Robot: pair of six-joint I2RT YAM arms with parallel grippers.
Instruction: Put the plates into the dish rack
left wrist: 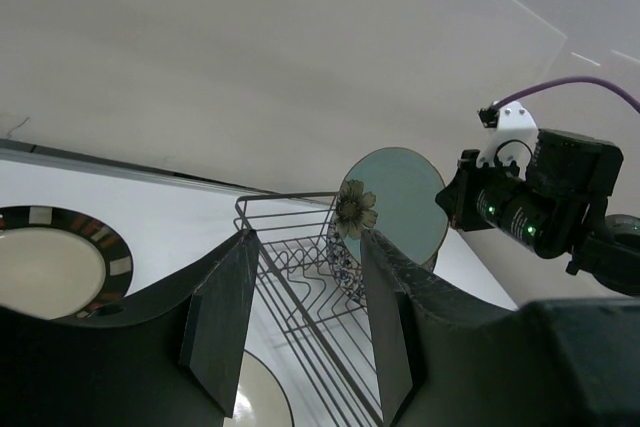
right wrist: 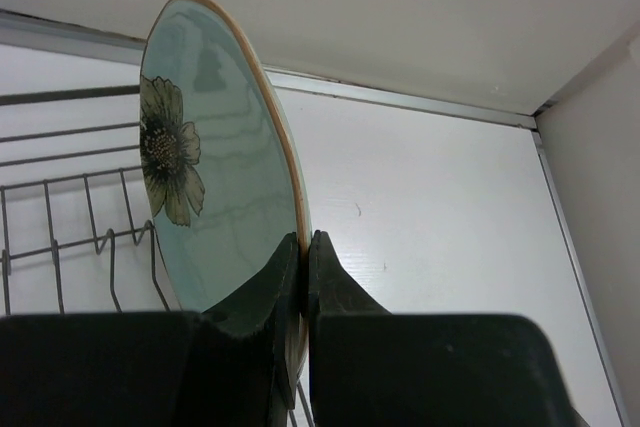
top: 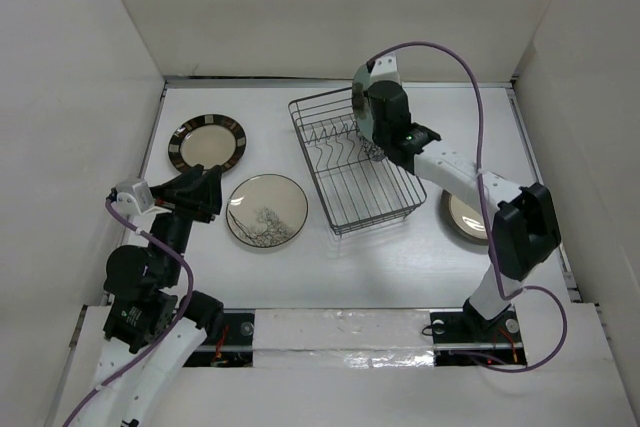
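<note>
Risky moment: the pale teal plate [right wrist: 210, 177] stands on edge above the far end of the dish rack [top: 355, 162], pinched only at its rim by the right jaws. On so small a grip it could swivel or slip. If it lands on a prong instead of between 2, it may tip against the wire. The right arm [top: 450, 172] stretches long over the rack. The left jaws hang spread and empty near the striped plate [top: 207, 143] and tree plate [top: 267, 210], both flat on the bench [top: 300, 267].

White counter [top: 400, 267] carries the dish rack [top: 360, 187], striped-rim plate [top: 207, 143] and tree plate [top: 267, 211] to its left, another plate [top: 462, 217] right.
</note>
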